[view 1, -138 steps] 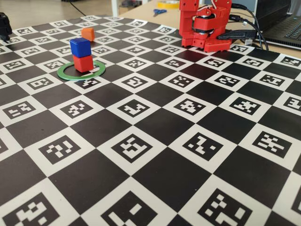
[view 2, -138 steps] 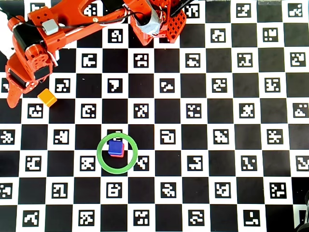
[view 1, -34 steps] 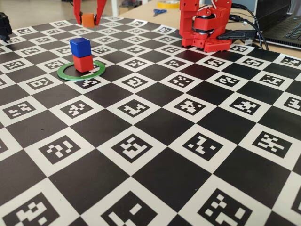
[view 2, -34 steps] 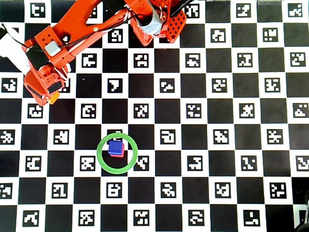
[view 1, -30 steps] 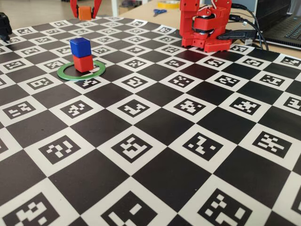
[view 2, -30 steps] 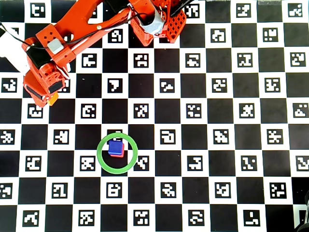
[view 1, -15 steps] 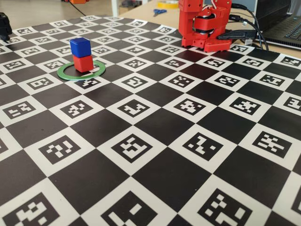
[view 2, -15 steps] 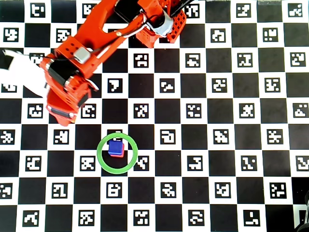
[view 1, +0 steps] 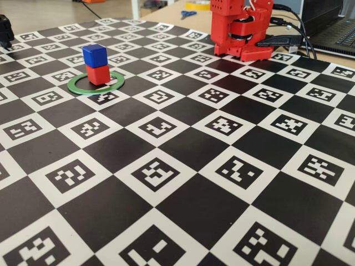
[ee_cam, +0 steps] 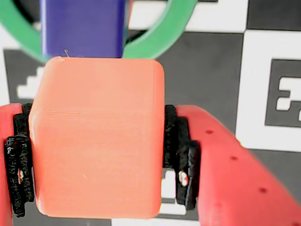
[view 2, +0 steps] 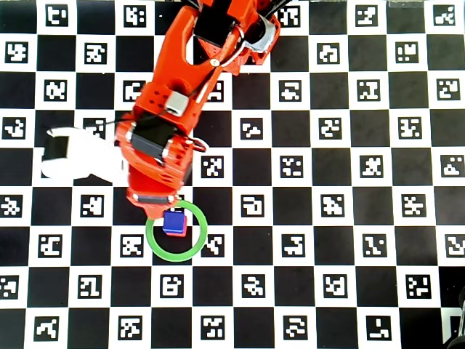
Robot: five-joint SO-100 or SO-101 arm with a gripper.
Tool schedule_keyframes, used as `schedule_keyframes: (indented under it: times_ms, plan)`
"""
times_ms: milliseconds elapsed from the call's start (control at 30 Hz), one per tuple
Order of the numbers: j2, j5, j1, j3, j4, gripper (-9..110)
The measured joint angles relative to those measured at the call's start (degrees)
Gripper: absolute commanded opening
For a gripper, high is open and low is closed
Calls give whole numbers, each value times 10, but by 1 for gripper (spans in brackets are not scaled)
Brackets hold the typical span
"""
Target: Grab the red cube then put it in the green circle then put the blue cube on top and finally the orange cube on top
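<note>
The red cube (view 1: 98, 74) sits inside the green circle (view 1: 77, 86) and the blue cube (view 1: 94, 55) is stacked on it. In the wrist view my gripper (ee_cam: 99, 160) is shut on the orange cube (ee_cam: 96, 136), its black pads (ee_cam: 19, 169) pressed to both sides. The blue cube (ee_cam: 82, 28) and the green circle (ee_cam: 164, 33) lie just beyond it. In the overhead view the gripper (view 2: 156, 200) hangs at the upper-left edge of the green circle (view 2: 156, 247), next to the blue cube (view 2: 174, 220); the orange cube is hidden under the arm there.
The checkered marker board (view 1: 183, 166) covers the table. The red arm base (view 1: 238, 27) stands at the back right of the fixed view, with cables and a laptop (view 1: 333, 27) beside it. Scissors (view 1: 187, 13) lie behind. A white part (view 2: 73, 156) sticks out left of the arm.
</note>
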Motion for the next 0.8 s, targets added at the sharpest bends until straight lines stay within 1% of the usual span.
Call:
schedule_keyframes:
  times_ms: [300,433,800]
  plan:
    - [0,23,-40,0,-2,6]
    - [0,24,-43,2,-32,6]
    - [0,24,-43,85,-108,6]
